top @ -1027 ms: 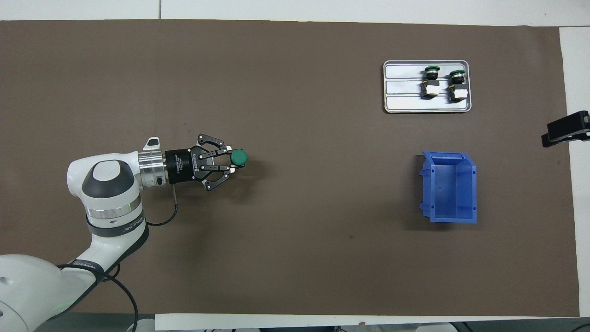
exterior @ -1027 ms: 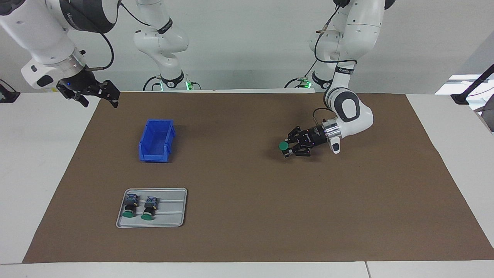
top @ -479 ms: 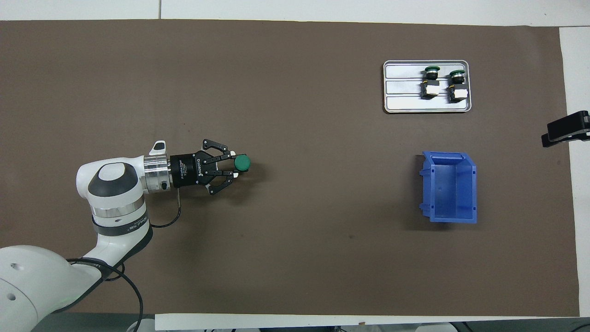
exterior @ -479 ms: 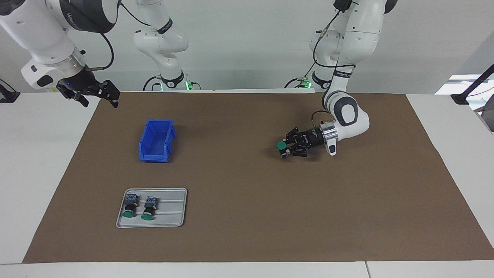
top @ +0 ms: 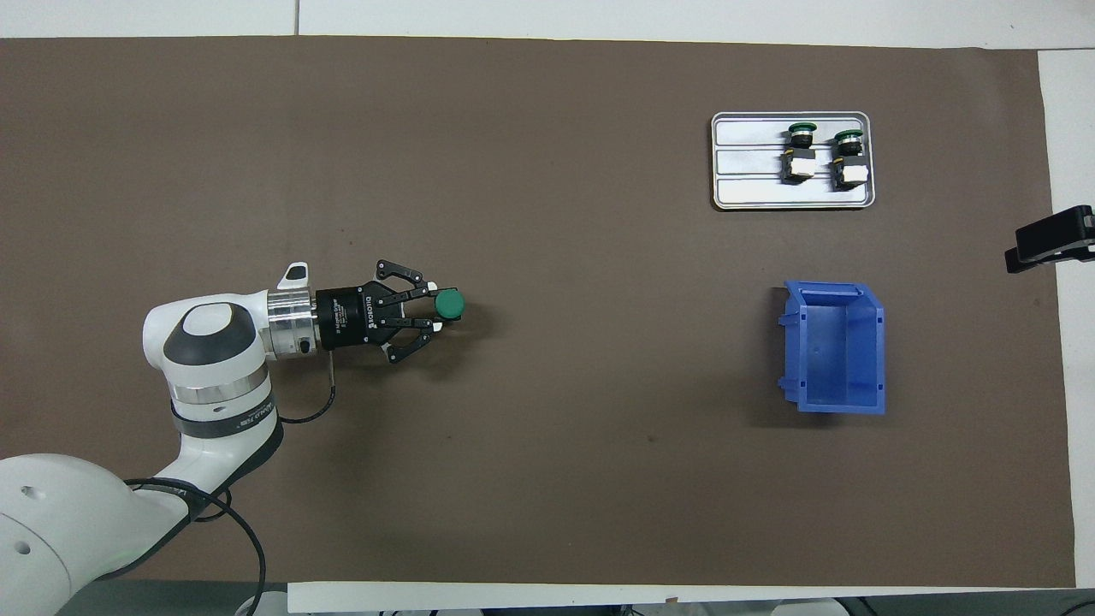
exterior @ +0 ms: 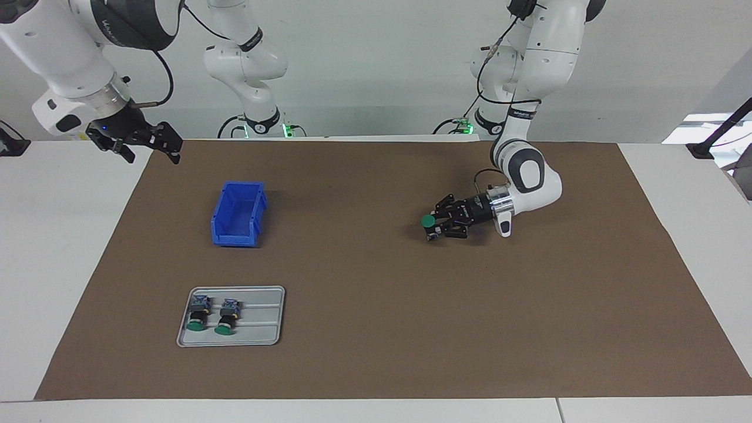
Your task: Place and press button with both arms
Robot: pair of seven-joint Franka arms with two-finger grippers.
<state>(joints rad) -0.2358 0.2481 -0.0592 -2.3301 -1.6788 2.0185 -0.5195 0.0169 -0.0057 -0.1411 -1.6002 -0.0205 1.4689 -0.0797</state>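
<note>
While the right arm waits with its end effector [exterior: 138,147] raised over the corner of the desk [exterior: 70,235] at its own end, next to the edge where the robots stand, the left arm reaches low across the brown mat [exterior: 376,329]. The waiting end effector's fingers are spread apart and hold nothing.

The left end effector [exterior: 436,226] lies almost level, low over the mat in the half of the desk toward the left arm's end, roughly midway between the robots' edge and the outer edge. Its fingers are clamped on a button [exterior: 428,221], whose round green cap [top: 448,304] points up. The button's dark body sits between the fingertips; whether it touches the mat I cannot tell.

Toward the right arm's end of the desk, a blue bin [exterior: 238,214] stands on the mat, open at the top and with nothing in it. Farther from the robots than the bin, near the outer edge of the mat, lies a grey tray [exterior: 264,320]. Two more buttons [exterior: 198,312] [exterior: 226,316] lie on their sides in the tray, side by side, green caps pointing away from the robots, filling the part of the tray closest to the desk's end.
</note>
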